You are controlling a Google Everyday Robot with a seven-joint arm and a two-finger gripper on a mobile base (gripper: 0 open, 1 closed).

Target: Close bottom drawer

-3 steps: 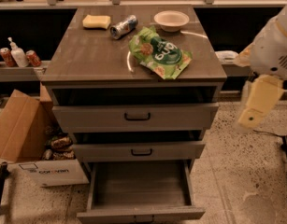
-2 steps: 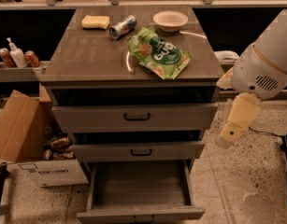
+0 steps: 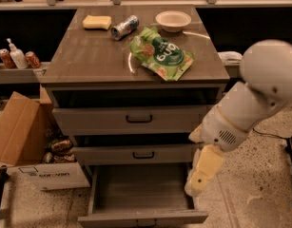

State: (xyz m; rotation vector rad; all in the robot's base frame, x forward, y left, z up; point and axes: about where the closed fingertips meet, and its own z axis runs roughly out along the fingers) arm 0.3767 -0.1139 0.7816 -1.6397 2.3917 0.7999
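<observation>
The bottom drawer of the grey-brown cabinet is pulled far out. Its plain grey interior is empty and its front panel sits at the lower edge of the view. The mid drawer and top drawer above it stand slightly out. My arm comes in from the right. Its cream end, the gripper, hangs beside the right side of the bottom drawer, near the drawer's right wall. It holds nothing that I can see.
On the cabinet top lie a green chip bag, a can, a yellow sponge and a white bowl. Cardboard boxes stand on the floor at the left. Cans and a bottle sit on a left shelf.
The arm has swung left and down, from beside the top drawer's right end to the right side of the open bottom drawer. The drawers have not moved.
</observation>
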